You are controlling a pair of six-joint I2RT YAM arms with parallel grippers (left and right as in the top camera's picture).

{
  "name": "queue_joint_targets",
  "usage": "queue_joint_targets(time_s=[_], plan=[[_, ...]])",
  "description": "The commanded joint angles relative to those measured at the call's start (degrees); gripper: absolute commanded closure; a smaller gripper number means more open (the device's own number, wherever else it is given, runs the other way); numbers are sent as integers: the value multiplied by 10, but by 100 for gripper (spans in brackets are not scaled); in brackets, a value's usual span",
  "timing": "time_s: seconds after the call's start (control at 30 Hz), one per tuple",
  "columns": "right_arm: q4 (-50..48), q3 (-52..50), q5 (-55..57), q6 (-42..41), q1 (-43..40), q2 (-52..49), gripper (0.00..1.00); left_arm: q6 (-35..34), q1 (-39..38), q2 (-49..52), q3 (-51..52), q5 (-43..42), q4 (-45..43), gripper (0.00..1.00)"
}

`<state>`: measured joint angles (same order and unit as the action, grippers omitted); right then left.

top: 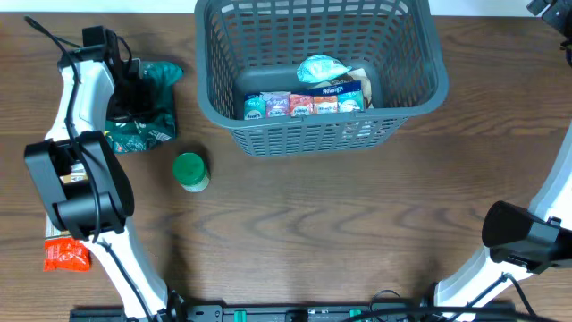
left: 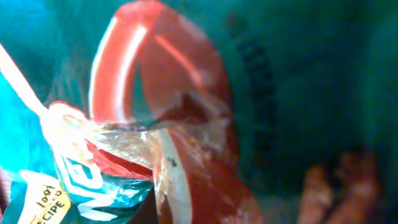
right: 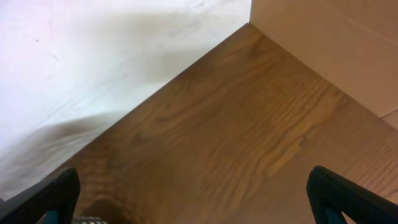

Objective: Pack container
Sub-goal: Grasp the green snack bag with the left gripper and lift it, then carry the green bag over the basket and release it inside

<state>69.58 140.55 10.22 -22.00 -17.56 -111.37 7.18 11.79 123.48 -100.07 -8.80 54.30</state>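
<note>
The container, a dark grey slotted basket [top: 420, 89], stands at the back centre. It holds a row of colourful snack packs [top: 304, 103] and a light teal bag [top: 322, 67]. My left gripper [top: 134, 89] is down on a teal snack bag [top: 161, 76] at the left. The left wrist view is filled by that teal bag with red print [left: 186, 124], very close and blurred, and its fingers are hidden. My right gripper [right: 199, 199] is open and empty over bare wood by the far right table corner.
The front of the teal bag is dark green. A green-lidded can [top: 189, 170] stands between the bag and the basket. An orange pack [top: 67, 257] lies at the front left. A white wall [right: 93, 56] borders the table.
</note>
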Motion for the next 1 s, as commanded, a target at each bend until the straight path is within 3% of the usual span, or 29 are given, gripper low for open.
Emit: queue_joint_targets(time_s=[0.0,0.53,0.83,0.97], plan=[[1,1,3,-7,0,5,1,12,-4,-35,28,-8,20,94],[1,1,3,-7,0,5,1,-17,-7,-363,27,-12,-19,95],[1,1,3,-7,0,5,1,-12,-65,-484,27,-162,-114,94],[1,1,2,-7,0,5,1,-12,-113,-511,27,-178,-165,94]])
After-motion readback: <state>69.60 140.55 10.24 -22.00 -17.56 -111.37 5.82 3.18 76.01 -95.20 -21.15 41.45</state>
